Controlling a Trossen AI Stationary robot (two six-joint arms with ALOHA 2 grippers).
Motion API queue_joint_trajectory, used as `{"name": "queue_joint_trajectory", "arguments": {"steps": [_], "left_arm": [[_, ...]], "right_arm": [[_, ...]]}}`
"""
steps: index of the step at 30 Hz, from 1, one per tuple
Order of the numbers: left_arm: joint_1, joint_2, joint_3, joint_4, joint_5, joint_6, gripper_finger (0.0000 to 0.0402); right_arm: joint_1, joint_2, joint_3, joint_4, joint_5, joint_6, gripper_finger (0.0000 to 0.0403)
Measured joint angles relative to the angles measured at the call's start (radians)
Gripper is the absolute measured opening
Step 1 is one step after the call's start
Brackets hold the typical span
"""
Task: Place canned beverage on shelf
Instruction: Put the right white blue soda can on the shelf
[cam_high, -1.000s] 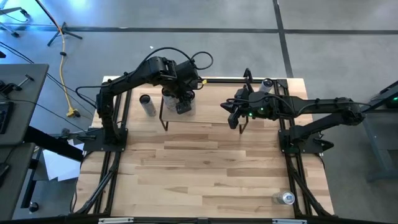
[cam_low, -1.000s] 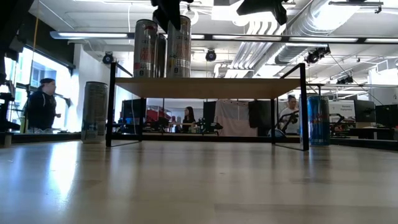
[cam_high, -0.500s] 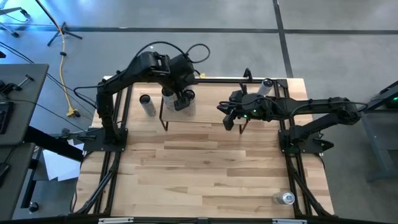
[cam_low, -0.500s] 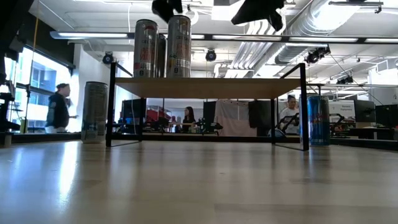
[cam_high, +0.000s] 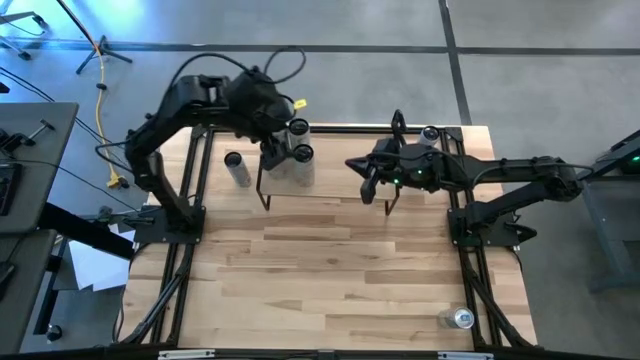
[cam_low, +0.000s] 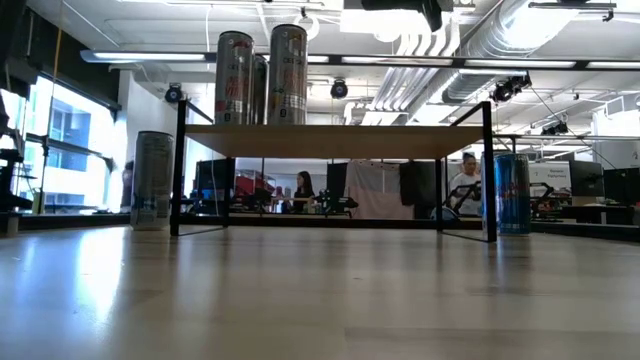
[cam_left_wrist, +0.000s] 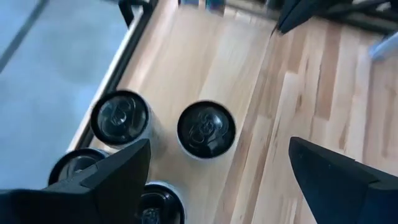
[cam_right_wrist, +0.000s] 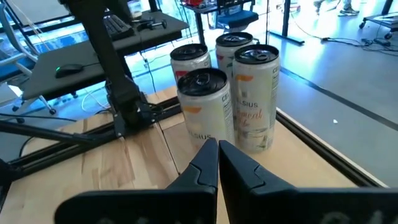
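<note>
The shelf (cam_high: 335, 178) stood at the far side of the table (cam_high: 330, 270), its light wood top on thin black legs. Four silver Celsius cans (cam_right_wrist: 257, 99) stood upright in a tight cluster at its left end. The right wrist view showed all four, while the low view showed only three, the fourth being hidden behind them.

Three more cans stood off the shelf:
- One grey can (cam_high: 236, 166) was on the table just beside the shelf's left end.
- One blue can (cam_low: 512, 193) was on the table by the shelf's right legs.
- One silver can (cam_high: 462, 318) was well apart from the rest, at the near right corner of the table.

The left gripper (cam_high: 278, 155) hung above the cluster with its two fingers (cam_left_wrist: 118, 177) spread wide. It held nothing and touched no can.

The right gripper (cam_high: 368, 188) hovered over the right end of the shelf, facing the cluster. Its fingers (cam_right_wrist: 205, 165) were pressed together and empty.

Two people (cam_low: 465, 178) were visible in the room beyond the table.
</note>
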Motion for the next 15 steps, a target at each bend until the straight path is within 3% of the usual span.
{"name": "queue_joint_trajectory", "arguments": {"steps": [10,15], "left_arm": [[-0.048,-0.106,-0.002,0.116,-0.001,-0.098,0.0351],[-0.113,-0.194,-0.059,0.228,-0.07,-0.064,0.0351]], "right_arm": [[-0.013,0.0,0.0,-0.001,0.0,0.0,0.0],[-0.017,0.0,0.0,-0.001,-0.002,0.0,0.0]]}}
